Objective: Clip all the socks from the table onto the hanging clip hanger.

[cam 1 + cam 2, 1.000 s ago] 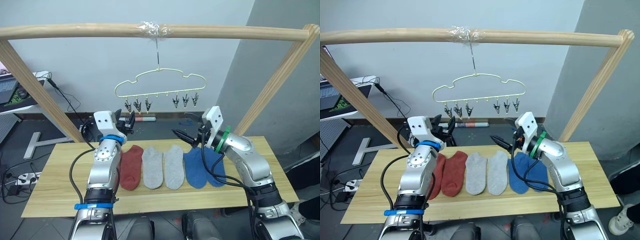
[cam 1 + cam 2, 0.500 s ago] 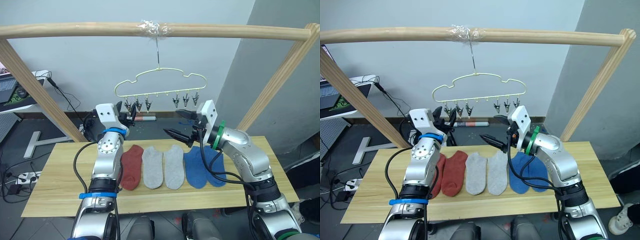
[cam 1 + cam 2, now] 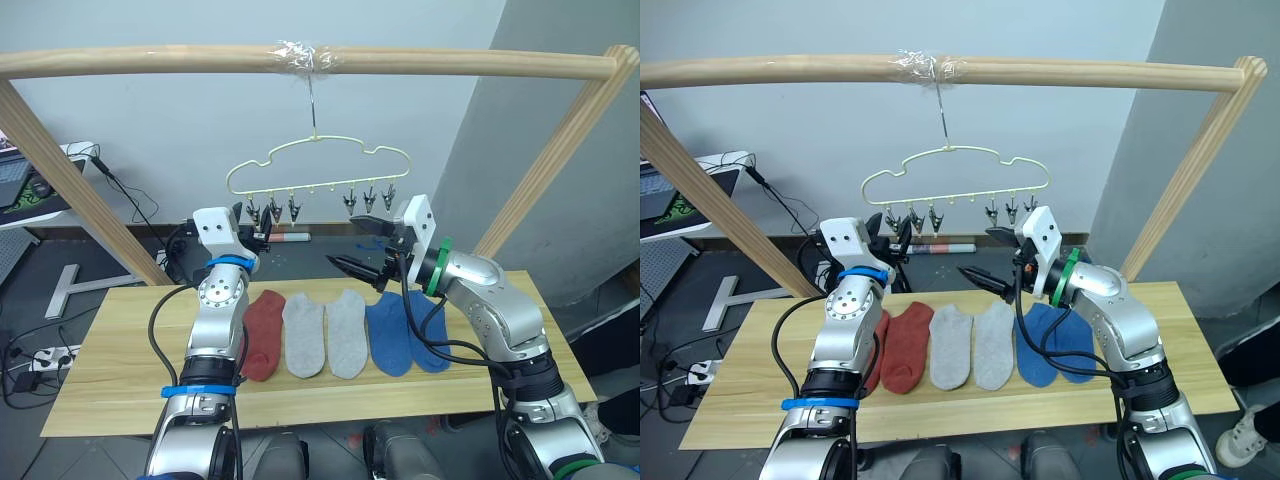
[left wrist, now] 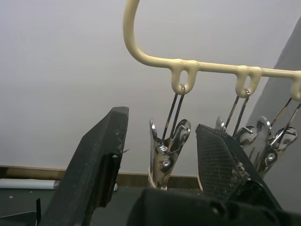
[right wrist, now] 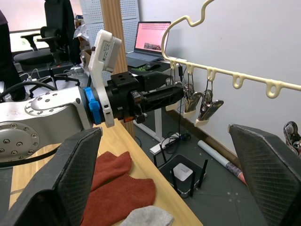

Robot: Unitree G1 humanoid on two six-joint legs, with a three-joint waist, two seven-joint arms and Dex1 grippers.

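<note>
The left end effector (image 4: 160, 155) is raised with its two black fingers (image 4: 96, 160) spread apart, and the outermost clip (image 4: 165, 153) of the hanger (image 3: 315, 160) hangs in the gap between them, not visibly pinched. The right end effector (image 3: 362, 245) is also released, its fingers spread wide, just below the clips at the hanger's other end. Below both end effectors, the socks lie side by side on the surface (image 3: 110, 370): red socks (image 3: 263, 330) beneath the left one, grey socks (image 3: 325, 330) between the two, blue socks (image 3: 400, 335) beneath the right one. The hanger hooks onto a wooden pole (image 3: 150, 60) overhead.
</note>
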